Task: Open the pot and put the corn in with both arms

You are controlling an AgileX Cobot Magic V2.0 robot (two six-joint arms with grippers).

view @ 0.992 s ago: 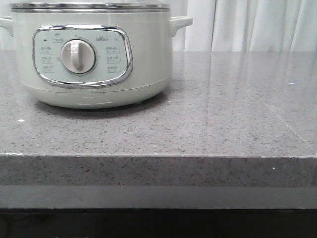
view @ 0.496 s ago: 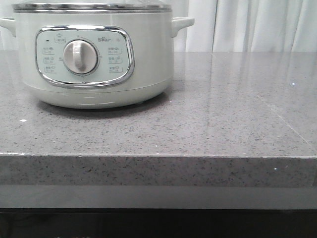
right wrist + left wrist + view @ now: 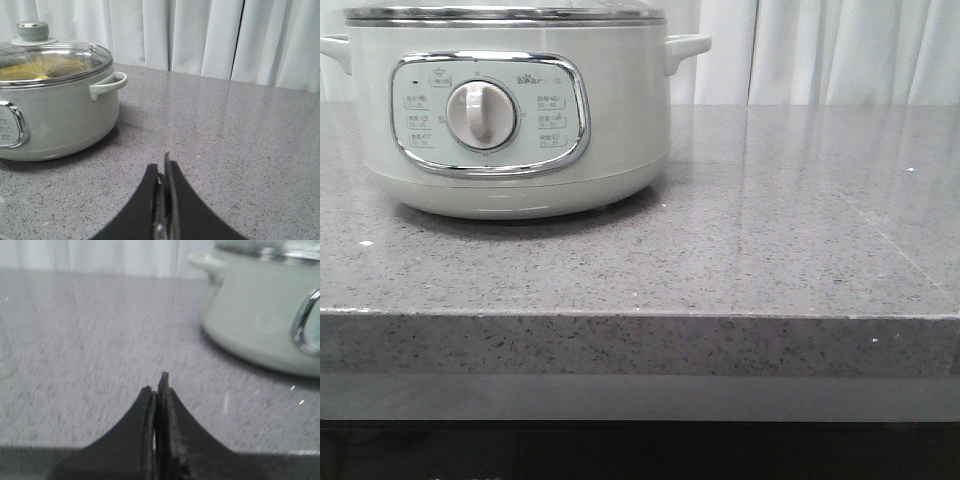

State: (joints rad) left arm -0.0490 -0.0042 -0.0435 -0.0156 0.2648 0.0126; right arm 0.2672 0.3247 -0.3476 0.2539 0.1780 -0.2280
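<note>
1. Pale green pot sits upper left, glass lid on; yellow corn shows inside, so filling looks done
2. Left gripper and right gripper, both pressed together, empty

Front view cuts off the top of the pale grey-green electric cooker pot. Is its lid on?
Observer: Yes. The right wrist view shows a steel-rimmed glass lid with a grey knob seated on the round pale grey-green pot.
Operator: I see no corn anywhere.
Observer: A yellow corn cob shape shows through the glass, inside the pot, blurred by reflections.
Operator: And the end effectors?
Observer: The left end effector and the right end effector are both shut and empty, over the grey speckled stone countertop.
</note>
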